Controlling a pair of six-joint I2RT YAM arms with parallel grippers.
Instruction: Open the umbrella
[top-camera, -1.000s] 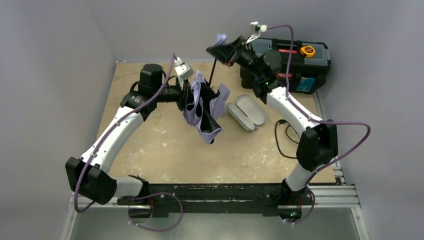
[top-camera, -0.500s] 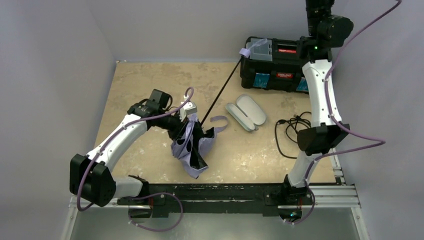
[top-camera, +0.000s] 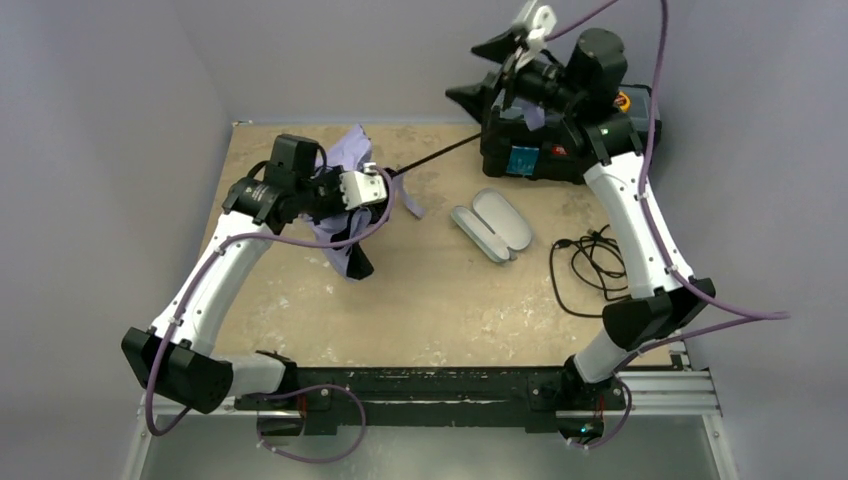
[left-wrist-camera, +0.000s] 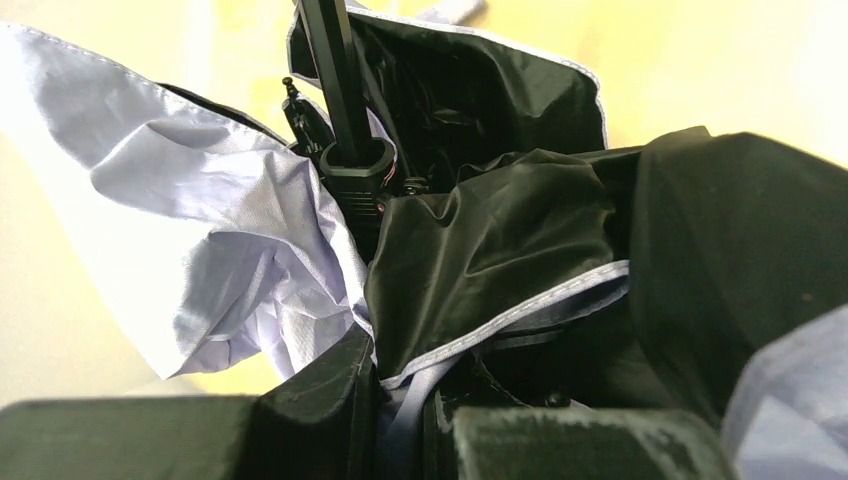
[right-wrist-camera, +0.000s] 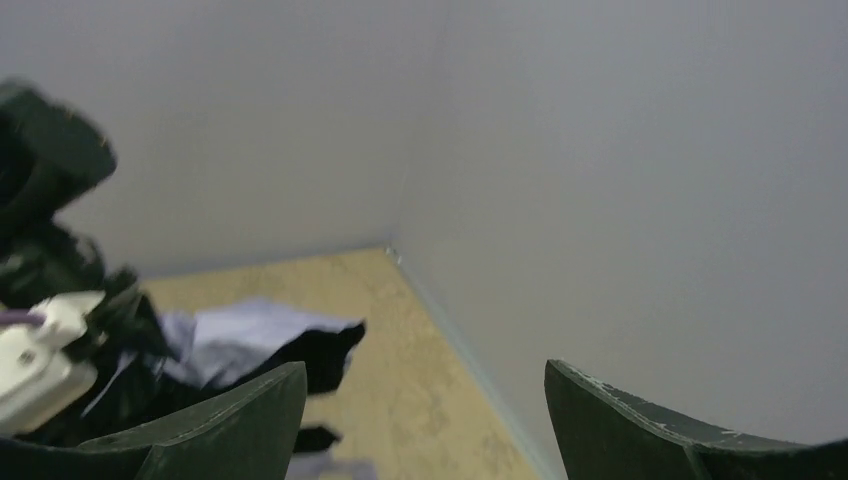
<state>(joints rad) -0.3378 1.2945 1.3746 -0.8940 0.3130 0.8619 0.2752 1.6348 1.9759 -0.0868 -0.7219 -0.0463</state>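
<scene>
Over the table's (top-camera: 420, 300) left half, the umbrella (top-camera: 345, 225) hangs, its limp canopy (left-wrist-camera: 230, 260) pinched in the left gripper (left-wrist-camera: 400, 400); the right gripper (top-camera: 482, 72) gapes empty, raised. Light, floppy, slippery cloth; the 1 stiff thin shaft (top-camera: 440, 155) looks the surest hold

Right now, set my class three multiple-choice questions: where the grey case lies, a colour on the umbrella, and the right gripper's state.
1. The grey case lies: A on the umbrella; B between umbrella and cable; C under the cable.
2. The umbrella's canopy underside is: A black; B red; C green.
3. The right gripper is: A shut on the umbrella; B shut on the cable; C open, empty.
Answers: B, the top view shows it between them; A, the left wrist view shows black fabric; C, its jaws stand apart, nothing between.
</scene>
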